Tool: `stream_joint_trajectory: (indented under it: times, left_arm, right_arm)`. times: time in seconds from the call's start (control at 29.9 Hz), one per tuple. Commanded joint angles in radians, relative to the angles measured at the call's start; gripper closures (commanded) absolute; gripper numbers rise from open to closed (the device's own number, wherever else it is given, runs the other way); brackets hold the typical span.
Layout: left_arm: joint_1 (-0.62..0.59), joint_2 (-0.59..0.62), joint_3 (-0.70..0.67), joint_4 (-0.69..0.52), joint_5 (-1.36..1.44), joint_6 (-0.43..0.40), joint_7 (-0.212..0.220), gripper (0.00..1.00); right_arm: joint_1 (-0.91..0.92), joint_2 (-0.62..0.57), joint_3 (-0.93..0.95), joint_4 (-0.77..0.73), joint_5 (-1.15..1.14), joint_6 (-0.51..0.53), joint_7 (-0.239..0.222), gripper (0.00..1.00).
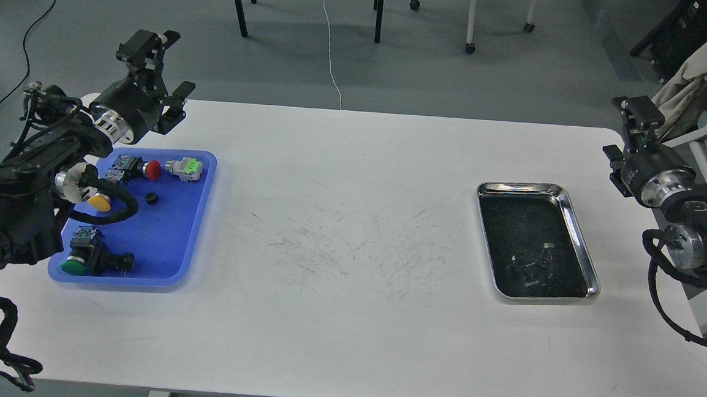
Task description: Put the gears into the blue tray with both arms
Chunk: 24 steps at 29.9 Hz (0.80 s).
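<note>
The blue tray (195,225) lies at the table's left. One small black gear (151,198) rests on its floor near the middle. My left gripper (147,46) is raised beyond the tray's back left corner and points away from me; its fingers are wide open. My right gripper (636,111) hangs over the table's right edge, behind the steel tray (579,227), dark and end-on. The steel tray is empty, with only faint reflections against its dark inside. Nothing shows in either gripper.
In the blue tray also lie push-button switches: red (152,169), yellow (99,203), green (73,264) and a grey one with a green cap (186,167). My left forearm and cable overhang the tray's left side. Chair legs stand beyond the table.
</note>
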Motion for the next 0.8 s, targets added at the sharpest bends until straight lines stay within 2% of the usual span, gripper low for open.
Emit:
stream_joint_trajectory:
  times: [0.0,0.17,0.37,0.57,0.67,0.77]
  left_arm:
    - [-0.007,-0.003,0.002,0.003,0.001,0.000,0.000,0.01]
    - [-0.017,-0.005,0.002,0.003,0.001,0.000,0.000,0.01]
    - [-0.030,-0.013,0.005,0.003,0.001,0.000,0.000,0.01]
    - [-0.029,-0.026,0.005,0.004,-0.001,0.000,0.000,0.01]
    - [-0.029,-0.028,0.001,0.004,-0.001,0.000,0.000,0.01]
    - [-0.029,-0.048,0.004,0.004,-0.001,0.000,0.000,0.01]
  right_arm:
    - [0.018,-0.071,-0.041,0.112,-0.096,0.046,-0.013,0.03]
    - [0.134,-0.177,-0.244,0.234,-0.173,0.101,-0.031,0.03]
    - [0.335,-0.298,-0.494,0.356,-0.319,0.190,-0.031,0.03]
    - [0.403,-0.361,-0.516,0.373,-0.454,0.228,-0.017,0.01]
    - [0.397,-0.386,-0.510,0.373,-0.477,0.302,0.004,0.02]
    - [0.395,-0.389,-0.516,0.376,-0.587,0.302,0.006,0.03]
